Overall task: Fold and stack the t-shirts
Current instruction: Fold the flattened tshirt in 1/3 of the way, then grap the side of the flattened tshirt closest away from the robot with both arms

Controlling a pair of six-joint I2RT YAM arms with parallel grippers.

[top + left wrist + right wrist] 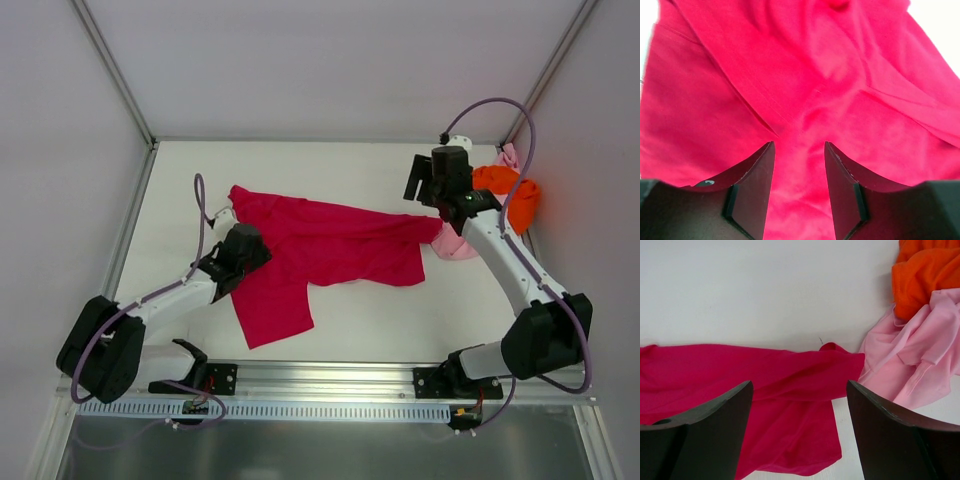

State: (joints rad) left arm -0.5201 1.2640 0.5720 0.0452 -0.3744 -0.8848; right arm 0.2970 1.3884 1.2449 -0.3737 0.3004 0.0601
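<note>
The crimson t-shirt [340, 245] lies crumpled and spread across the middle of the white table [330, 165], with one flap hanging toward the near edge. My left gripper [255, 250] hovers low over the shirt's left part. In the left wrist view the left gripper [799, 145] is open, its jaws partly apart, and flat crimson cloth [840, 75] fills the gap. My right gripper [425, 190] stands wide open above the shirt's right end [740, 370]; the right wrist view shows that gripper [799, 385] with nothing held. The orange t-shirt [515, 190] [925, 275] and the pink t-shirt [455, 245] [920, 355] lie bunched at the right.
White walls with metal corner posts [115, 75] enclose the table on three sides. A metal rail [330, 375] carrying both arm bases runs along the near edge. The right arm's link [510, 255] crosses over the pink cloth.
</note>
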